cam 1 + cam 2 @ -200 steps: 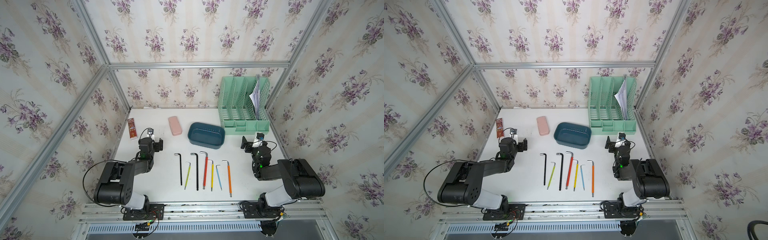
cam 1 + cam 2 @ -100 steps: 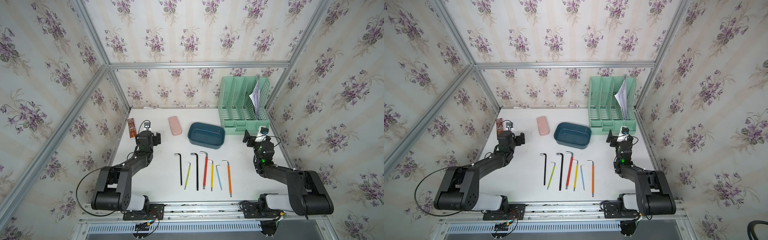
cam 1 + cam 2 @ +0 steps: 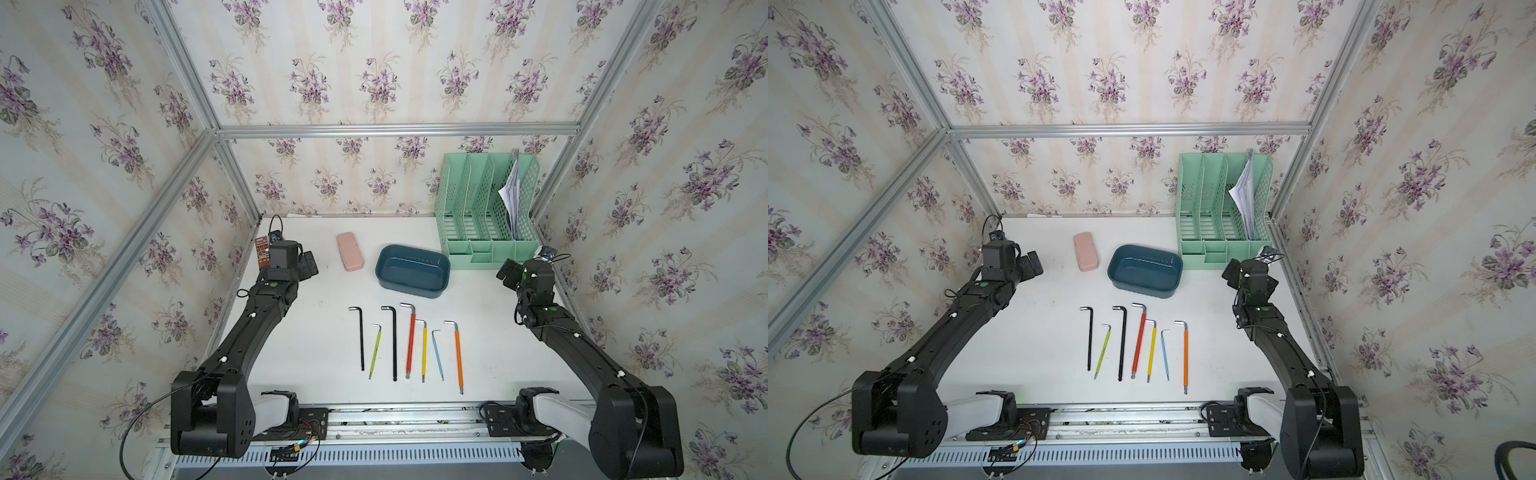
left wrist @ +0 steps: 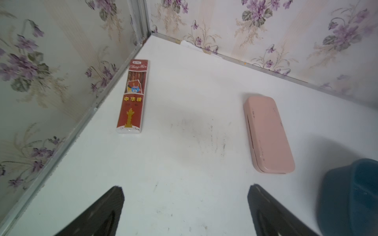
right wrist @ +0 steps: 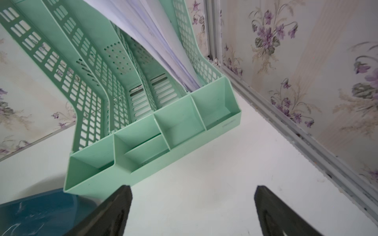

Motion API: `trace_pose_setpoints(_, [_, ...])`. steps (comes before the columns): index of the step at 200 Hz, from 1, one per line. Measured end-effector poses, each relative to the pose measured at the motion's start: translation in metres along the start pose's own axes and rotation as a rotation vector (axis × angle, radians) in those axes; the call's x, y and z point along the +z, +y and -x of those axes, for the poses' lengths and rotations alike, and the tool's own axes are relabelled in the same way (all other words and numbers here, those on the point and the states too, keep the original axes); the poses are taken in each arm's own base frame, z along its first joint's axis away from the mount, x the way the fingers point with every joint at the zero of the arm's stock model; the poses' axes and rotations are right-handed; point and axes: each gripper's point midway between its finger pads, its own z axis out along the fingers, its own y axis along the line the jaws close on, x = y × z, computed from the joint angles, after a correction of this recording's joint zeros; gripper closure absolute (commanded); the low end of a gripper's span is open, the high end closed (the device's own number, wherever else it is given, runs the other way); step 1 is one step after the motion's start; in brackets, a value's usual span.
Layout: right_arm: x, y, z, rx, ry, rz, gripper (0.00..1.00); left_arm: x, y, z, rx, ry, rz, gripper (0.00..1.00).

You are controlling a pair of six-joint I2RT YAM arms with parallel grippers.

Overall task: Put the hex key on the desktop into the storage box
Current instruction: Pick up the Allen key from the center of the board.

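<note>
Hex keys point(image 3: 410, 340) lie in a row on the desktop point(image 3: 316, 365), seven if I count the thin ones right, just in front of the storage box point(image 3: 411, 291). My left gripper point(image 4: 186, 186) is near the pink case point(image 4: 268, 134) and my right gripper point(image 5: 192, 186) is by the green organiser point(image 5: 180, 122), both with jaws spread wide.

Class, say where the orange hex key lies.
In both top views, the orange hex key lies on the desktop, rightmost in the row, beside the blue hex key.
</note>
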Motion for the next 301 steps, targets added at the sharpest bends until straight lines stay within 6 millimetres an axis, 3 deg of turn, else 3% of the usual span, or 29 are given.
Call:
trace_pose_setpoints(33, [-0.015, 0.02, -0.022, 0.021, 0.178, 0.09, 0.15, -0.005, -0.024, -0.036, -0.023, 0.204, -0.097, 0.01])
trace_pose_setpoints(54, [-0.034, 0.046, -0.063, -0.032, 0.349, 0.175, 0.17, -0.014, -0.045, -0.063, 0.011, 0.329, -0.153, 0.01])
trace_pose_setpoints(79, [-0.058, 0.071, -0.108, -0.144, 0.511, 0.216, 0.22, -0.025, -0.066, -0.083, 0.06, 0.418, -0.203, 0.01])
trace_pose_setpoints(110, [-0.08, 0.068, -0.158, -0.225, 0.669, 0.18, 0.26, -0.03, -0.074, -0.097, 0.064, 0.483, -0.242, 0.01])
trace_pose_setpoints(139, [-0.099, 0.062, -0.19, -0.272, 0.762, 0.159, 0.27, -0.033, -0.083, -0.107, 0.056, 0.538, -0.292, 0.01])
trace_pose_setpoints(210, [-0.115, 0.049, -0.236, -0.35, 0.9, 0.113, 0.35, -0.034, -0.089, -0.126, 0.056, 0.608, -0.338, 0.01])
trace_pose_setpoints(301, [-0.12, 0.047, -0.264, -0.408, 0.974, 0.061, 0.43, -0.033, -0.089, -0.127, 0.059, 0.611, -0.343, 0.01])
